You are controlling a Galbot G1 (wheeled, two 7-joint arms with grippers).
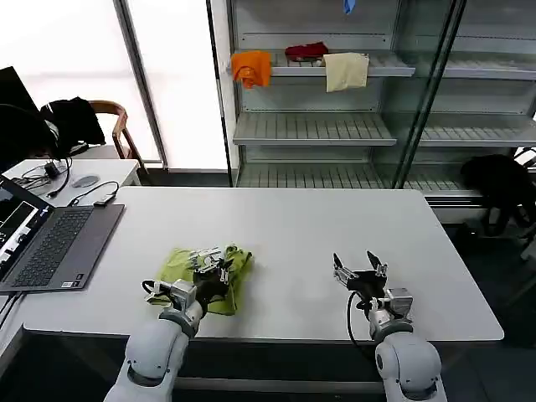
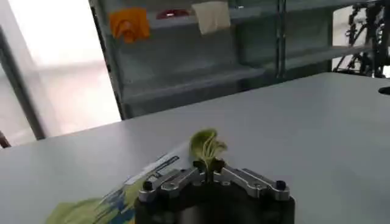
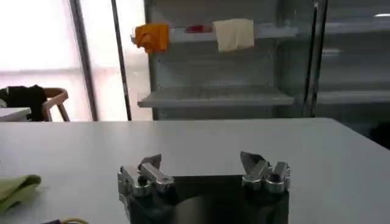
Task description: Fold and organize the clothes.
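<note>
Lime T-shirt (image 1: 186,268): soft thin yellow-green cloth, lying partly folded and fairly flat on the white table (image 1: 285,226), near the front edge and toward the left side, partly under the left gripper.
T-shirt fold: in the left wrist view a small ruffled tuft of the yellow-green fabric (image 2: 206,146) stands up between the closed fingers; more of the cloth trails off beside the gripper body.
Left gripper (image 1: 211,261): low over the cloth, near the table's front edge, fingers clenched together on a pinch of the T-shirt.
Right gripper (image 1: 360,266): near the front edge toward the right side, well apart from the T-shirt, fingers spread wide with nothing between them; in its own wrist view (image 3: 204,173) the two fingertips stand far apart over bare table, and a corner of the green cloth shows off to one side.
Laptop (image 1: 46,243): grey, lid up, overhanging the table's left edge, near the T-shirt but not touching it.
Shelving (image 1: 314,130): metal racks behind the table's far edge.
Shelf cloths: an orange cloth (image 1: 251,67), a red cloth (image 1: 306,51) and a cream cloth (image 1: 345,71) lie or hang on an upper shelf.
Side desk (image 1: 100,170): small white top beyond the laptop, with cables on it.
</note>
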